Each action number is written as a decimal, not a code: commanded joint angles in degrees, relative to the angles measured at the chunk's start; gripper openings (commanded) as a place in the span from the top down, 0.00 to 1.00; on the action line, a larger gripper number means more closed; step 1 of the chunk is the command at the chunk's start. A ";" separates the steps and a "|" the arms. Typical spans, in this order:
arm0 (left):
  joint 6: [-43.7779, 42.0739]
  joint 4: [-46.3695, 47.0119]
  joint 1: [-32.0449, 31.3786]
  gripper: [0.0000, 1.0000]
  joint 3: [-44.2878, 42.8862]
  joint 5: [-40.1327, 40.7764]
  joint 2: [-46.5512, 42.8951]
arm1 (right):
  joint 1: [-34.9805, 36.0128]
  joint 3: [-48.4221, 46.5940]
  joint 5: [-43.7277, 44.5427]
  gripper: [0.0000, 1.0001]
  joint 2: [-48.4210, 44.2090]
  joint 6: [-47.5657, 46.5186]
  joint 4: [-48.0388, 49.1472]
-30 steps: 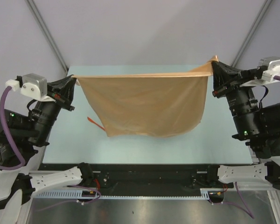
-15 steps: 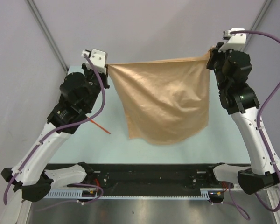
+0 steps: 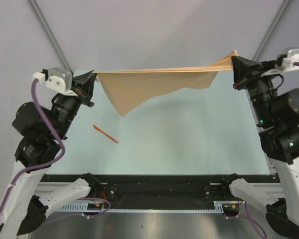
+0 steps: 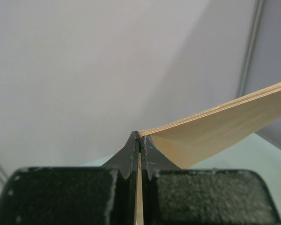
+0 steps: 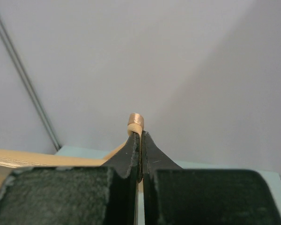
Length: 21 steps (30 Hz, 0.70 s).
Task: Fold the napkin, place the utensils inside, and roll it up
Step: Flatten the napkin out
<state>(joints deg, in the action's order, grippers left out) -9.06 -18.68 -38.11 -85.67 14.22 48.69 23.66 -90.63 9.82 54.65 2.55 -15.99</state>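
The peach-orange napkin is stretched in the air above the far part of the table, its free part billowing up. My left gripper is shut on its left corner, and the cloth runs off to the right in the left wrist view. My right gripper is shut on the right corner, with a curl of cloth poking past the fingertips. The orange-red utensil lies on the table at the left, below and apart from the napkin.
The pale blue table ends at a black rail along the near edge. Grey walls with slanted metal struts close in the back and sides.
Both grippers have moved apart, pulling the top edge taut. The hanging part of the napkin has swung up and away, so it now billows near level instead of hanging down.
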 commanded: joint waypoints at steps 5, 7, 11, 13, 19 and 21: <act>2.73 -3.64 0.84 1.00 -8.37 0.37 -3.60 | 1.30 -5.61 2.13 1.00 -3.32 -2.37 0.43; 3.52 -3.82 0.84 1.00 -9.42 0.02 -3.60 | 1.30 -6.75 0.73 1.00 -3.41 -2.28 0.17; 4.49 -1.10 0.84 1.00 -8.73 -1.82 -1.32 | 1.48 -8.50 -1.47 1.00 -0.26 -1.40 0.00; 5.01 -1.36 0.84 1.00 -9.60 -1.30 3.66 | 1.39 -10.87 -1.56 1.00 5.60 -1.05 -2.55; 5.71 3.37 4.34 1.00 -6.27 -2.95 15.63 | -4.22 -7.90 -5.95 1.00 18.19 2.45 -0.02; 8.25 5.83 11.19 1.00 -4.08 -9.34 20.81 | -8.25 -4.83 -7.80 1.00 23.55 3.95 3.32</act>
<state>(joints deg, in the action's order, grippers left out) -4.43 -16.64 -34.74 -93.43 10.63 60.86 21.12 -100.01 4.43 69.12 3.38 -15.11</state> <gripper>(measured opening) 0.009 0.014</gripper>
